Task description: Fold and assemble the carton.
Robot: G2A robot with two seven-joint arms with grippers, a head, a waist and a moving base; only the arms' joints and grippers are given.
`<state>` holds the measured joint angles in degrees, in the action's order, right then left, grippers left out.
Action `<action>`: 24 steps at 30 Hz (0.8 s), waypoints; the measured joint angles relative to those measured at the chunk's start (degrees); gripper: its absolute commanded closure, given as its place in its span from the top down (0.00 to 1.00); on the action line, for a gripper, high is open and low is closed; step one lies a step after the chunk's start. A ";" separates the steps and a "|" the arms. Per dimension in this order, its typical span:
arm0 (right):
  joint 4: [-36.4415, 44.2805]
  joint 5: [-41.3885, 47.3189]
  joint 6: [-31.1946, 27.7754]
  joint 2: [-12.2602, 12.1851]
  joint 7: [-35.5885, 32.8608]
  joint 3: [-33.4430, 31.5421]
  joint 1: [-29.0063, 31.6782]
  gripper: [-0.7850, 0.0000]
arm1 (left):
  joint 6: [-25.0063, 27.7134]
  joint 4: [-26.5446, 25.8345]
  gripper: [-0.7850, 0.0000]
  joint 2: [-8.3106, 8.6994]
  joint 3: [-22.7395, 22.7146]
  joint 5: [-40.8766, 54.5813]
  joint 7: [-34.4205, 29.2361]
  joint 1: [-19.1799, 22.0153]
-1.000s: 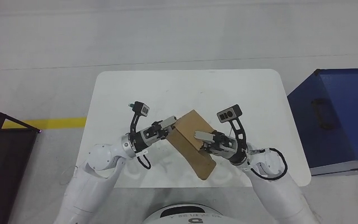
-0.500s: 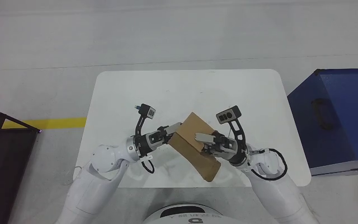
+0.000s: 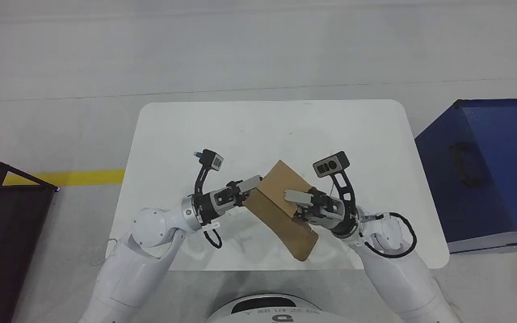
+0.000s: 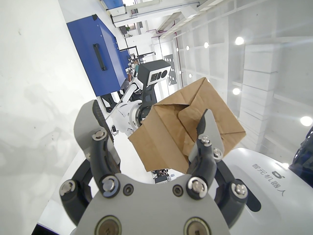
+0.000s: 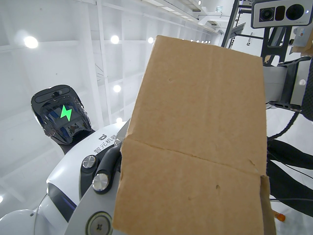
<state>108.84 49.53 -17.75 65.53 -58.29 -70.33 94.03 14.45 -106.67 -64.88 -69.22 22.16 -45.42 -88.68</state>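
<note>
One brown corrugated-cardboard carton [image 3: 283,211], boxy, end flaps only partly folded in, held over the white round-cornered surface [image 3: 242,129] between two pincers: right pincer [image 3: 296,200] clamped on its wall, left pincer [image 4: 150,113] spread wide, gripping nothing.

- Left arm [image 3: 153,230]: bent at the elbow, with the forearm running inward over the near half of the bench [image 3: 161,129]. Its wrist camera [image 3: 208,159] stands raised above the wrist.
- Left gripper [image 3: 249,186]: the fingers are spread apart. One fingertip [image 4: 206,123] rests against the folded end of the carton [image 4: 159,135]; the other finger [image 4: 94,121] stands free of it.
- Right arm [image 3: 388,238]: bent likewise, with the forearm pointing inward toward the left arm. Its wrist camera [image 3: 331,165] is uppermost.
- Right gripper [image 3: 286,196]: closed on the carton's side wall, with one finger [image 3: 291,195] lying along the upper face.
- The two grippers face each other from opposite sides of the carton.
</note>
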 measured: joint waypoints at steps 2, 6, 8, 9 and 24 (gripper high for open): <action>-0.16 0.17 -0.02 0.04 -0.08 0.12 -0.15 0.00 | -0.12 0.31 0.85 0.05 -0.02 -0.33 -0.24 0.24; -0.40 0.18 0.11 0.09 -0.12 0.32 -0.45 0.00 | -0.12 0.68 0.86 0.11 0.26 -0.93 -0.80 0.71; -0.51 -0.18 0.14 0.11 0.07 0.41 -0.57 0.00 | 0.13 0.73 0.87 0.11 0.54 -0.96 -1.13 1.00; -0.51 -0.36 0.18 0.12 0.18 0.45 -0.61 0.00 | 0.24 0.78 0.88 0.10 0.67 -0.86 -1.26 1.14; 0.03 -0.78 0.49 0.16 0.69 0.46 -0.38 0.00 | 1.34 2.32 0.96 0.04 2.48 -0.77 -2.44 2.85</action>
<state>108.87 48.75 -17.27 65.68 -57.60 -69.87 93.65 15.79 -104.34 -64.84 -66.75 21.39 -47.86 -85.83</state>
